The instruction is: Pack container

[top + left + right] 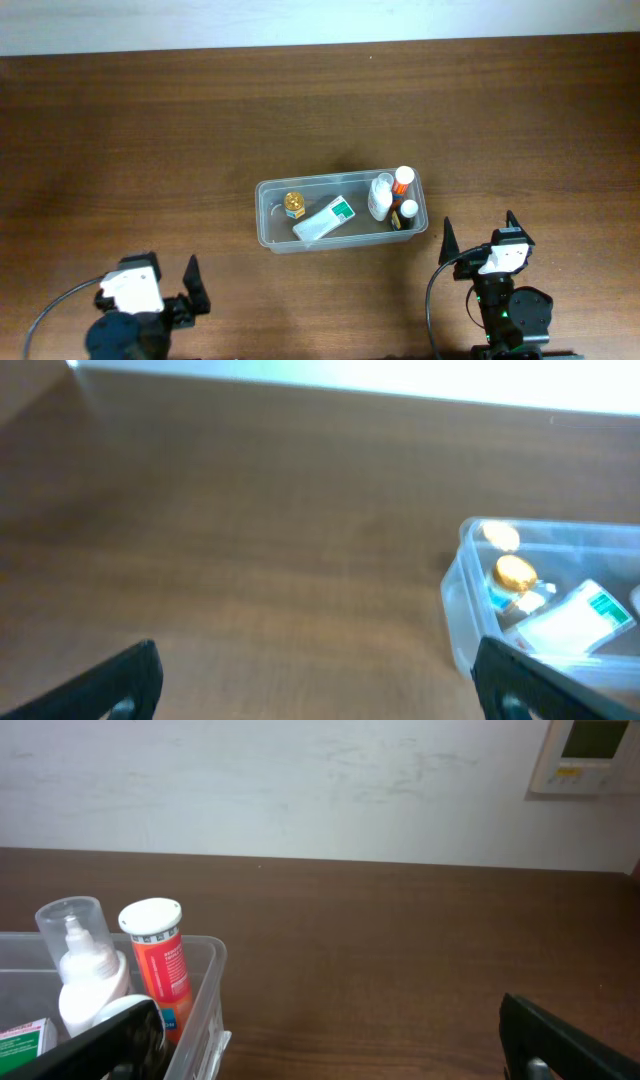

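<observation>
The clear plastic container (268, 232) stands at the middle of the table. In it are a gold-capped small bottle (293, 204), a white and green box (324, 219), a white spray bottle (380, 197), an orange tube with a white cap (402, 180) and a small dark bottle (407, 212). My left gripper (170, 290) is open and empty at the front left, apart from the container (462, 610). My right gripper (480, 240) is open and empty at the front right, just beside the container's right end (205, 990).
The brown wooden table (150, 150) runs to a white wall at the back. A wall-mounted control panel (590, 755) shows in the right wrist view. Black cables (50, 310) loop beside each arm base at the front edge.
</observation>
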